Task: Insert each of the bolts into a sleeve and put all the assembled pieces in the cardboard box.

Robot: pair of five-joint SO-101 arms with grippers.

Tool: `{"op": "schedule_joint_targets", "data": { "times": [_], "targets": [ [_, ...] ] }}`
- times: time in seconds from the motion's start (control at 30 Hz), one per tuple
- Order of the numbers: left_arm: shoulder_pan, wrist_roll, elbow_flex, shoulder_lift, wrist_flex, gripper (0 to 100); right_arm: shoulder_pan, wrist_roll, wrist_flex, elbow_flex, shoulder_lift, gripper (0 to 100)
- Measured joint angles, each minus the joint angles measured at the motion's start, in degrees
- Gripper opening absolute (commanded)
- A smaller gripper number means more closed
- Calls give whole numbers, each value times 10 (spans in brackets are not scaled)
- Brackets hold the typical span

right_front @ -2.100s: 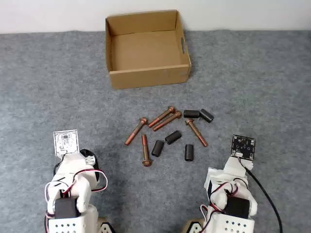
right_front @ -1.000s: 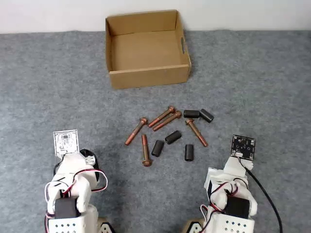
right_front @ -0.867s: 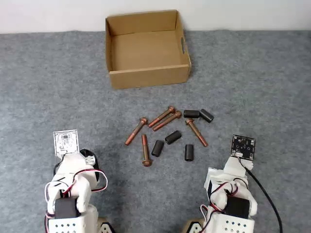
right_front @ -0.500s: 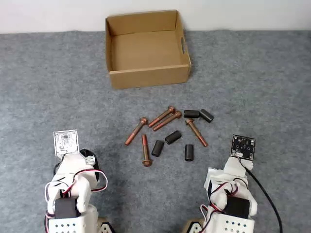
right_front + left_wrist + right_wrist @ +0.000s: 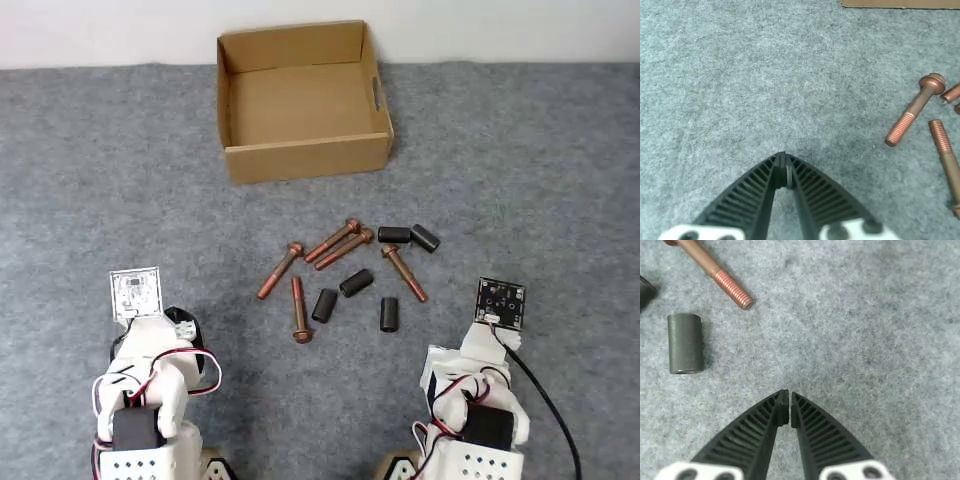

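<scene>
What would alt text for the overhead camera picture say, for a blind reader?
Five copper bolts and five black sleeves lie scattered, unassembled, on grey carpet, between an open cardboard box and two white robot arms folded at the near edge.

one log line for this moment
left gripper shut | right gripper shut | bolts, sleeves loose, unassembled | none in cardboard box

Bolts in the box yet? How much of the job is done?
Done: nothing. The box is empty.
In hand: nothing. The left gripper and right gripper are shut over bare carpet.
Left: all of it. Five bolts and five sleeves lie loose on the carpet, none joined, none boxed.
</scene>
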Motion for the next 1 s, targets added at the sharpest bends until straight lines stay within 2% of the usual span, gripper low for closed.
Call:
{"op": "schedule_joint_targets", "data": {
  "times": [0.1, 0.53, 0.83, 1.0],
  "targets": [
    [0, 0, 0, 0, 0, 5, -1, 0, 0, 0, 0, 9],
    [0, 0, 0, 0, 0, 5, -91, 0, 0, 0, 0, 9],
    [0, 0, 0, 0, 0, 5, -90, 0, -14, -3, 0, 8],
    [0, 0, 0, 0, 0, 5, -84, -8, -11, -84, 0, 7]
  ]
}}
